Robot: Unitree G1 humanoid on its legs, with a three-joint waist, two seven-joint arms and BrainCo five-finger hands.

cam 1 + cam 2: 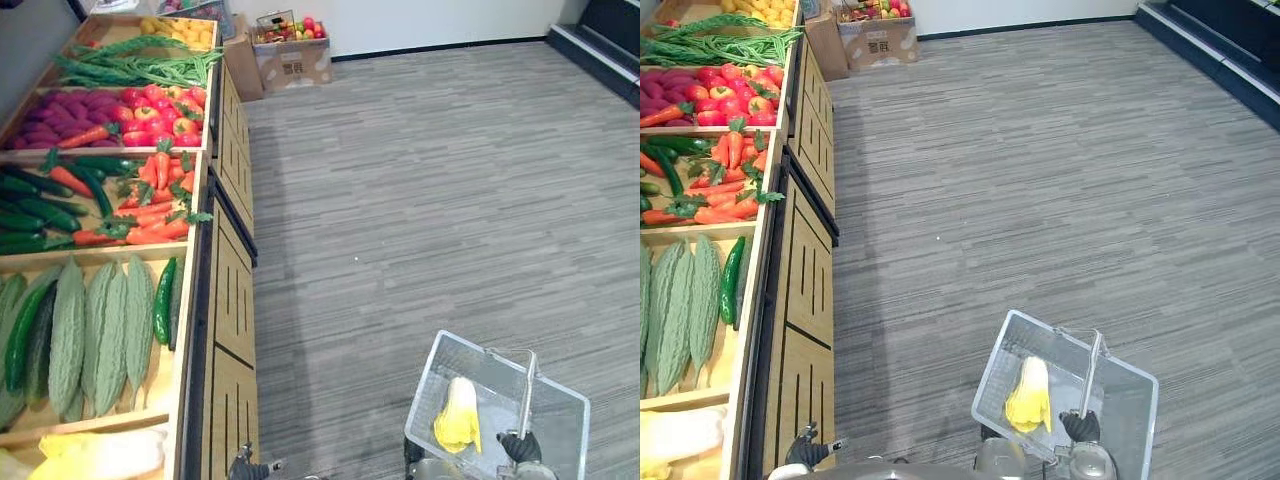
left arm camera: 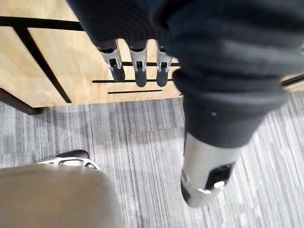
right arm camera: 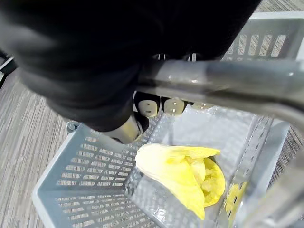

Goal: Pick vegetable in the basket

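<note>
Right wrist view puts us at the right hand (image 3: 156, 105), whose fingers curl round the basket's grey handle (image 3: 228, 88) and carry it. Below them, inside the basket (image 3: 80, 175), one yellow leafy vegetable (image 3: 183, 173) rests on the mesh bottom. In the left eye view the basket hangs at about 5 o'clock, and that vegetable's long axis runs roughly from 12 to 6.

Our left hand (image 2: 137, 66) hangs with straight fingers and holds nothing. Past its tips we see the slatted front of the wooden stand (image 2: 57, 57), close by. We judge that the next pick falls to this free hand, since it is nearer the produce.

From that hand, low in the eye view near 6 o'clock, the pale yellow heads (image 1: 90, 455) lie at about 9 o'clock. The bitter gourds (image 1: 105, 335) and a cucumber (image 1: 164, 300) lie at about 10 to 11, each lengthwise from 12 to 6. The reach would have to go over the stand's front edge, away from the basket at 3 o'clock.
</note>
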